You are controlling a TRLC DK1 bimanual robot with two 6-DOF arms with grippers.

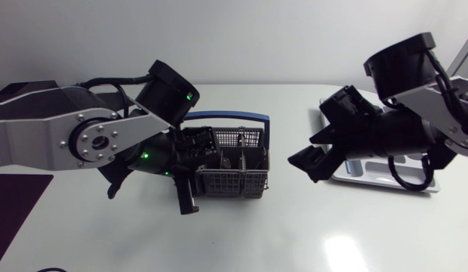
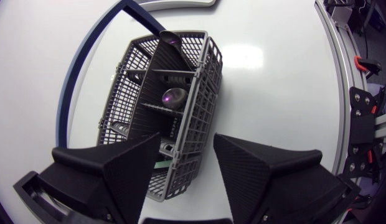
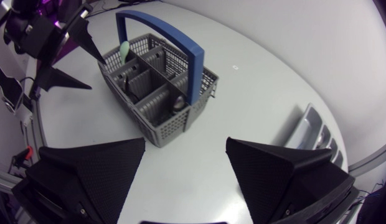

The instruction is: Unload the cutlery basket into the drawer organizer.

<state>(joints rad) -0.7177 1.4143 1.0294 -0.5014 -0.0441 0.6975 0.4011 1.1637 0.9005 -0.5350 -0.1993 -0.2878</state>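
The grey cutlery basket [image 1: 234, 170] with a blue handle [image 1: 226, 117] stands mid-table. It holds dark-handled pieces [image 2: 174, 96], a spoon [image 3: 178, 102] and a green-tipped item [image 3: 124, 50]. My left gripper [image 1: 190, 177] is open at the basket's left end. In the left wrist view one finger [image 2: 131, 174] hangs over the inside and the other finger [image 2: 255, 174] outside, with the side wall [image 2: 196, 124] loose between them. My right gripper [image 1: 317, 162] is open and holds nothing, above the table between the basket and the silver drawer organizer [image 1: 385, 181].
The organizer [image 3: 305, 134] lies at the right under my right arm, near the table's edge. A dark purple mat [image 1: 15, 204] covers the left front corner. Bare white tabletop stretches in front of the basket.
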